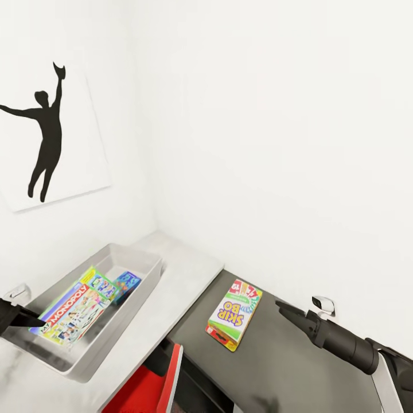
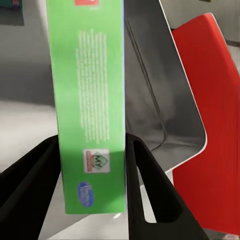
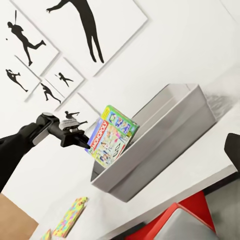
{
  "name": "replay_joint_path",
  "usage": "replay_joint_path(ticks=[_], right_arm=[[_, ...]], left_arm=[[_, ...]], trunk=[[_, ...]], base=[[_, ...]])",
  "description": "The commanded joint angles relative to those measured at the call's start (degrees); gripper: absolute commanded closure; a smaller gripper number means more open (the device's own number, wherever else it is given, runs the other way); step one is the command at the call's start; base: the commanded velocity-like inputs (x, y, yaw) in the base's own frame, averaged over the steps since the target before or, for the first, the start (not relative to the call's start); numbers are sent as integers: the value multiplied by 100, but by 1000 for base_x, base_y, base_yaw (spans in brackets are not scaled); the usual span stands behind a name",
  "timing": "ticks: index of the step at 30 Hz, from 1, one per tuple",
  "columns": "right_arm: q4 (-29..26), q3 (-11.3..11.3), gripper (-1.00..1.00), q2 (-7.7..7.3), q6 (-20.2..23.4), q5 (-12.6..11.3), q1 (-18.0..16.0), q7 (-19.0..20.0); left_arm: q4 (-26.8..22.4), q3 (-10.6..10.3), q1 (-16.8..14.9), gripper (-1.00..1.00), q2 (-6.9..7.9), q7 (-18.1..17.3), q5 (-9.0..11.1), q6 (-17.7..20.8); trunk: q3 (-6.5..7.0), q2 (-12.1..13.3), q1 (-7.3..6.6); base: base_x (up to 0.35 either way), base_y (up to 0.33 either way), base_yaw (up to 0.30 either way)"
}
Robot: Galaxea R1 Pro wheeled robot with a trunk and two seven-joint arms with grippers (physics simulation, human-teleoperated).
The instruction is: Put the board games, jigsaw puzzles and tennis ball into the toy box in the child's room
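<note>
White walls close this corner of the child's room, with a black silhouette picture (image 1: pixel 43 137) hanging on the left one. From the head view, the grey toy box (image 1: pixel 135 295) stands on the pale table (image 1: pixel 192 269); a small blue game box (image 1: pixel 126 285) lies flat at its far end. The left gripper (image 1: pixel 28 317) holds the Monopoly box (image 1: pixel 74 312) by its near edge, tilted over the toy box and partly inside it. On the dark grey bed beside the table lies the SKIP BO box (image 1: pixel 235 312), and the right gripper (image 1: pixel 285 308) hovers near it, well apart from touching; I cannot tell if its jaws are apart or together. From the left wrist view, the two black fingers (image 2: pixel 30 180) press on both faces of the box's thin green side (image 2: pixel 90 100), so the jaws are clamped on it; the red chair (image 2: pixel 210 110) is below. From the right wrist view, the Monopoly box (image 3: pixel 112 135) leans on the rim of the toy box (image 3: pixel 165 135), and two jigsaw puzzles (image 3: pixel 70 217) rest on the table beside it. I judge the game box to be light and stiff but smooth, so it may slip; the thin edge is a good place to hold. The puzzle sheets look thin and flat, probably harder to pinch.
</note>
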Motion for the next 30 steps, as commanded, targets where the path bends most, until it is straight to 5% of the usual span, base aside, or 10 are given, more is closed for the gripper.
replay_joint_path(ticks=[1, 30], right_arm=[[-1, -2, -100, -1, 47, -18, -3, 7], [-1, -2, -100, -1, 46, -18, -2, 7]], left_arm=[[14, -54, -13, 100, 13, -7, 49, 57], [17, -103, -13, 100, 129, -7, 67, 58]], trunk=[[-17, -6, 1], [-289, -6, 1]], base=[[0, 0, 0], [0, 0, 0]])
